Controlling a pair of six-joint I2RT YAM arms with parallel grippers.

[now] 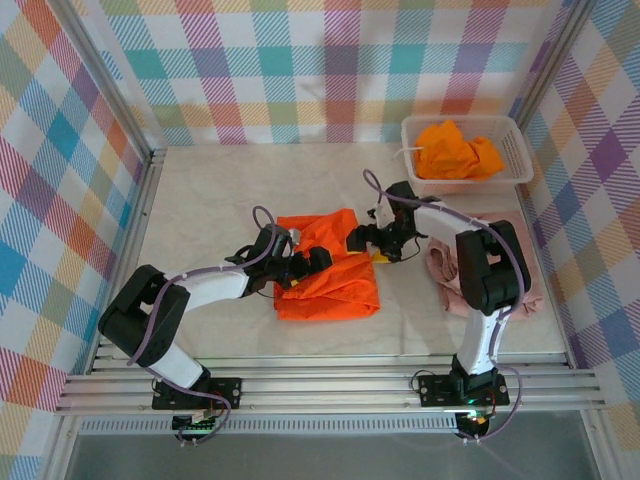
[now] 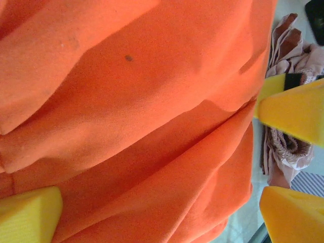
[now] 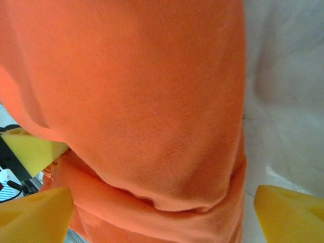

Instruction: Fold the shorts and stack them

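Observation:
Bright orange shorts (image 1: pixel 330 275) lie folded in the middle of the table. My left gripper (image 1: pixel 312 262) hovers over their left part, its yellow pads (image 2: pixel 28 215) spread wide over the orange cloth (image 2: pixel 142 101), so it stands open (image 2: pixel 162 217). At the shorts' right edge my right gripper (image 1: pixel 372 243) is also open (image 3: pixel 164 212), its pads (image 3: pixel 291 210) set either side of a folded orange edge (image 3: pixel 152 101) without pinching it. Dusty pink shorts (image 1: pixel 445 270) lie crumpled on the right under the right arm, also seen as pink cloth (image 2: pixel 286 147). Yellow-orange shorts (image 1: pixel 458 150) sit in the basket.
The white mesh basket (image 1: pixel 515 150) stands at the back right corner. Plaid walls with metal posts close in the table on three sides. A metal rail (image 1: pixel 320 385) runs along the near edge. Bare table lies at the back left.

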